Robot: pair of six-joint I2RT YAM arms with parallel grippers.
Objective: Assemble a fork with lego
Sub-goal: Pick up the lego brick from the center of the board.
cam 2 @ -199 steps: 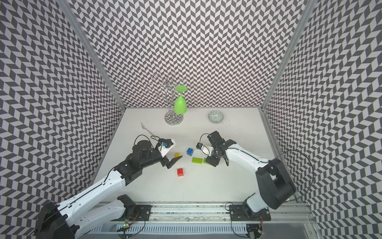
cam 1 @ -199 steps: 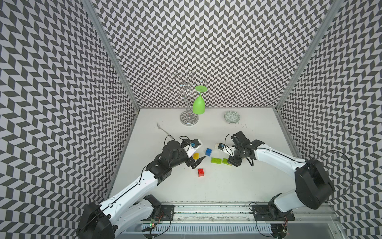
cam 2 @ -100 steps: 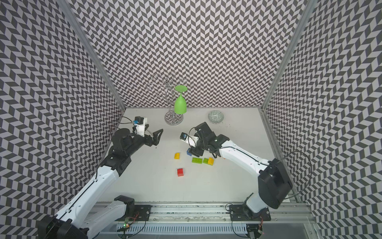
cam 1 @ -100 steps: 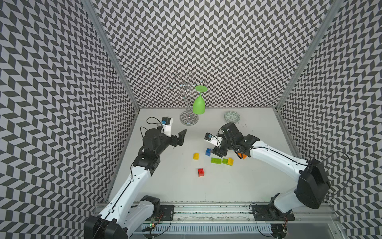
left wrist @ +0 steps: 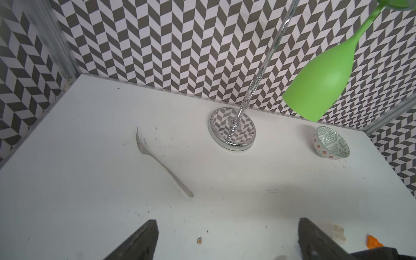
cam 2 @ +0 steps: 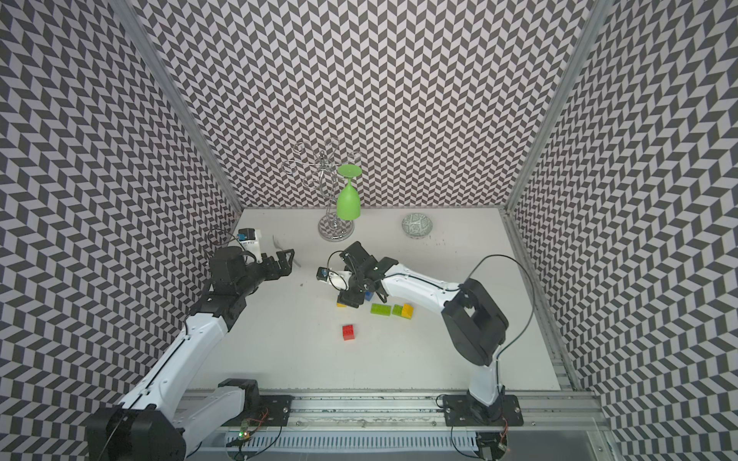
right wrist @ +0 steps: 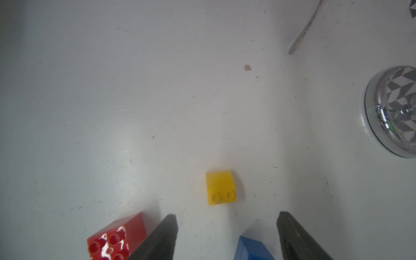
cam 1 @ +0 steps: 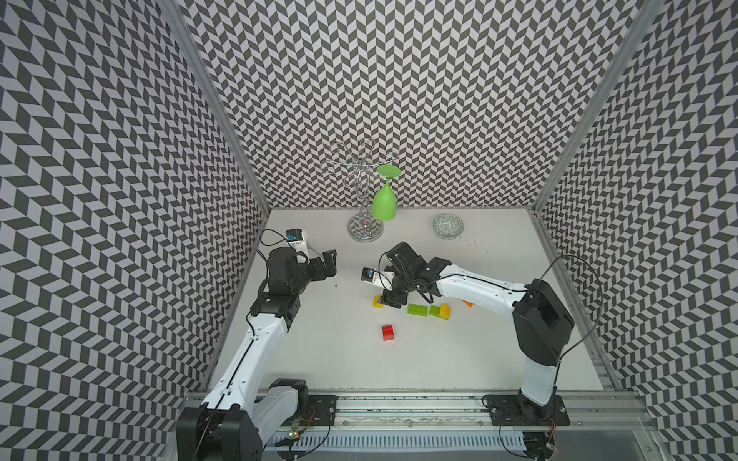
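1. My right gripper (right wrist: pixel 227 215) is spread wide, gripping nothing (small blue plastic brick (right wrist: pixel 252 248) sits on the table below the jaws).
2. Left gripper (left wrist: pixel 227 220): wide, empty.
3. Chunky coloured plastic lego bricks (cam 1: pixel 417 309): loose, mid-frame in a top view.

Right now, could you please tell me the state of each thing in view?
left gripper: open, empty.
right gripper: open, blue brick on the table below its jaws, ungripped.
green glass: hanging upside down on rack.
red brick: loose, studs up.
yellow brick: loose, studs up.
pale fork: lying flat.
bowl: empty.
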